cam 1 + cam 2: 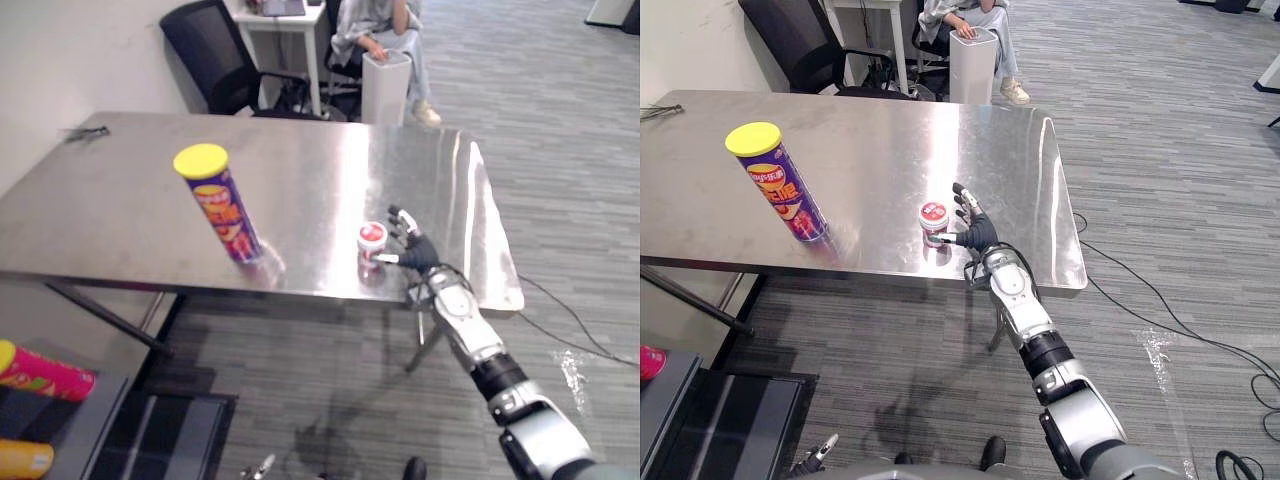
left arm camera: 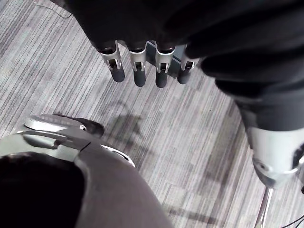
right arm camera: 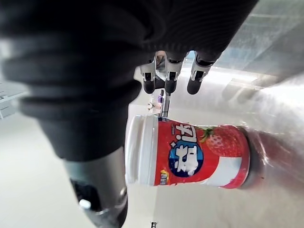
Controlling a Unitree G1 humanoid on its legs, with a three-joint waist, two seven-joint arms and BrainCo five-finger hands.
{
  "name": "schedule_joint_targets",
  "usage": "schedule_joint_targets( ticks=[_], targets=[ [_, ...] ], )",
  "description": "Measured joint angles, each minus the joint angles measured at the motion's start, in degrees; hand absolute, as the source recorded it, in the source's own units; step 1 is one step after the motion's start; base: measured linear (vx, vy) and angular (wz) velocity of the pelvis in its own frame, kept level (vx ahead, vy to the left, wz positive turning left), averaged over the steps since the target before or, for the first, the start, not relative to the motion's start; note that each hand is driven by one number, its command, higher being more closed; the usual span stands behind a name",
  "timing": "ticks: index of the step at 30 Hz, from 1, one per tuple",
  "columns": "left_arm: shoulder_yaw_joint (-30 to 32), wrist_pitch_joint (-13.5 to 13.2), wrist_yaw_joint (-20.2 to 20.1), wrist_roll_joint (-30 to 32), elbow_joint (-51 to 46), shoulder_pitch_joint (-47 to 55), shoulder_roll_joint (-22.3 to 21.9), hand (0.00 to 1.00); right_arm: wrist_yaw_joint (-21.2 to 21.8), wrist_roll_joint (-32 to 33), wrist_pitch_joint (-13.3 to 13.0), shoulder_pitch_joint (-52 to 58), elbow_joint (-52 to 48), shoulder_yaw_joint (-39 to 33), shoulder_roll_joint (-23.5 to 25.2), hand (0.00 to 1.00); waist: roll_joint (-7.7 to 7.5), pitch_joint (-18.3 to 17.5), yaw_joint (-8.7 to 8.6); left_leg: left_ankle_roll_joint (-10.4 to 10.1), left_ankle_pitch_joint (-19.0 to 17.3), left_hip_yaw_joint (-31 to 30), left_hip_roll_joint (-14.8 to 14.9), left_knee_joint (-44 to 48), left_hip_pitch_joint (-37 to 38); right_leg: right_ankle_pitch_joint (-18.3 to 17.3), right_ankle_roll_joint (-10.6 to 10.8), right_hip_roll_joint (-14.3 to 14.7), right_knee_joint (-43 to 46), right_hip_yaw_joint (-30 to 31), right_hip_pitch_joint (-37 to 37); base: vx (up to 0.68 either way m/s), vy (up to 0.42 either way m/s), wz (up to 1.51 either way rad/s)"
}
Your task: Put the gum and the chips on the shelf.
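Right wrist view: right hand [image 3: 169,76] spread wide, empty, gum tub [image 3: 187,154] upright beside thumb; liable to topple under off-centre squeeze, roll off near bench edge.

A: Chips can [image 1: 222,210]?
B: Purple body, red and yellow print, yellow lid.
A: Gum tub [image 3: 190,154]?
B: Red body, white cap, white band, blue oval, strawberry picture.
A: Table [image 1: 120,190]?
B: Plain silver steel. Carpet [image 1: 570,150] grey, fine stripes. Chair [image 1: 212,50] at the far side black.
A: Near left?
B: Pink can [image 1: 50,378] with yellow end; orange can [image 1: 20,458] nearer.
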Motion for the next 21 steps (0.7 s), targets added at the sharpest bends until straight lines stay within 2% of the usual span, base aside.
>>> schedule_joint_targets(
  ticks=[7, 21],
  targets=[
    [0.0, 0.0, 0.0, 0.0, -0.6, -0.1, 0.0, 0.0, 0.0, 0.0, 1.1, -3.0, 4.2, -0.1, 0.1, 0.0, -0.08, 1.1, 0.18, 0.1, 0.1, -0.5, -0.2, -0.1, -0.1, 0.0, 0.0, -0.1, 0.0, -0.2, 0.0, 0.0, 0.0, 0.0],
    [-0.1, 0.2, 0.1, 0.0, -1.8, -0.1, -0.1, 0.0, 0.0, 1.5, 1.2, -7.5, 9.2, 0.0, 2.4, 0.0, -0.09, 2.0, 0.86, 0.1, 0.1, -0.8, -0.3, -0.3, 0.0, 0.0, 0.1, -0.2, 0.0, -0.3, 0.0, 0.0, 0.0, 0.0]
  ],
)
